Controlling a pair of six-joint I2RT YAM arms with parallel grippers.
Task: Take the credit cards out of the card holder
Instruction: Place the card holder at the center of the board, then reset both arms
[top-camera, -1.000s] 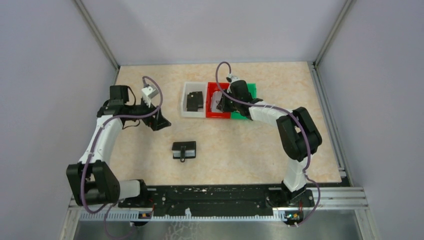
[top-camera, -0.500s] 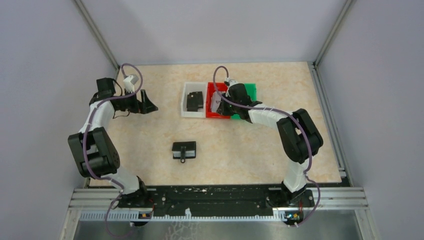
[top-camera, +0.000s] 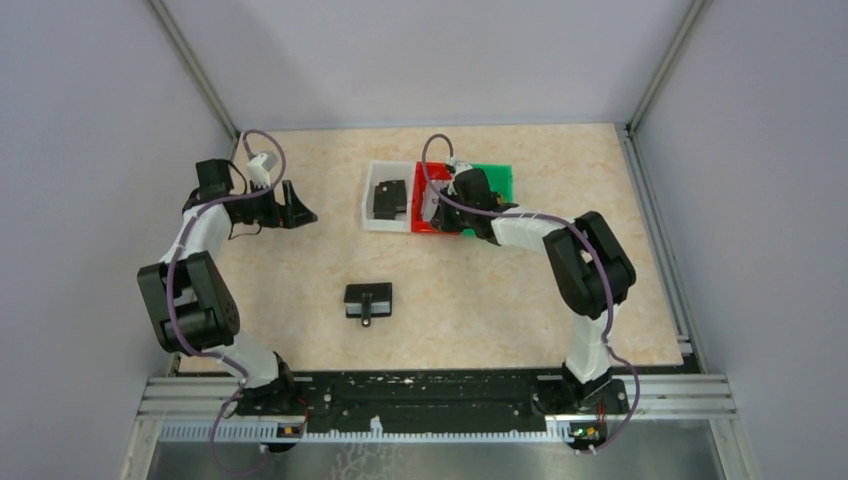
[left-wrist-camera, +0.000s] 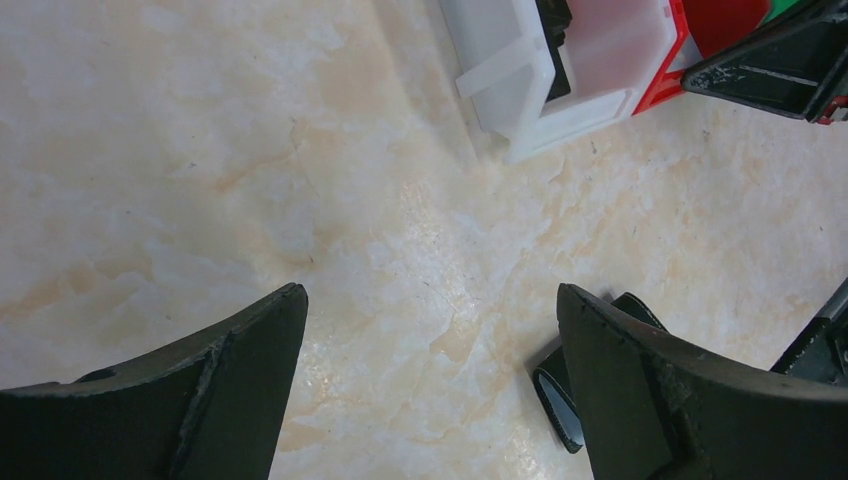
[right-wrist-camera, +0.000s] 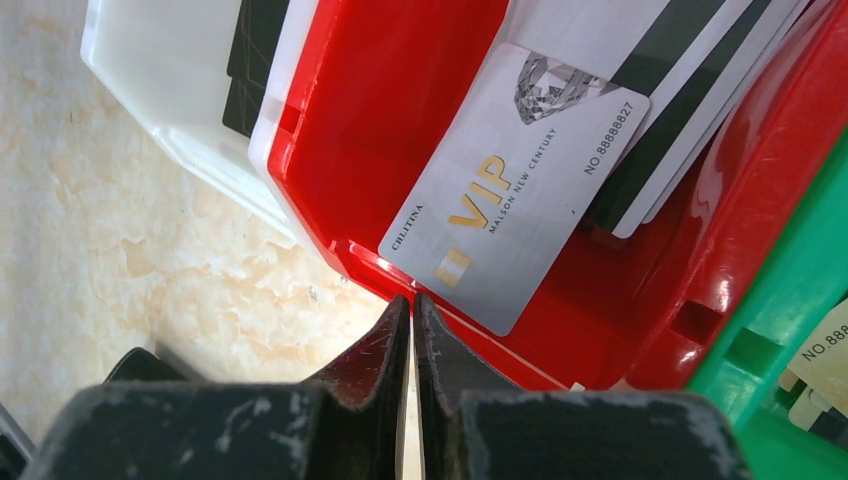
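Credit cards (right-wrist-camera: 510, 190) lie flat in the red bin (right-wrist-camera: 400, 110), with a silver one on top. That bin looks like the place where they go once they are out. The right gripper (right-wrist-camera: 412, 340) hangs just over the near edge of that bin, its two fingers pressed together. I think it is there to push the bins back. I cannot tell if a thin card is pinched between the fingers, because a card seen from its edge would hardly show.

The card holder (top-camera: 368, 300) lies by itself on the table (top-camera: 520, 300), well apart from the bins and from both arms. It looks closed from above.

The left gripper (left-wrist-camera: 430, 390) hovers over bare table near the white bin (left-wrist-camera: 490, 60). Its fingers are spread wide and hold nothing, maybe ready to go for the holder. In its own view, one finger covers most of the holder.

A black thing (top-camera: 388, 200) sits in the white bin, but I cannot make out what it is. The green bin (right-wrist-camera: 800, 270) is cut off, and only a corner of a tan card (right-wrist-camera: 822, 365) shows there.
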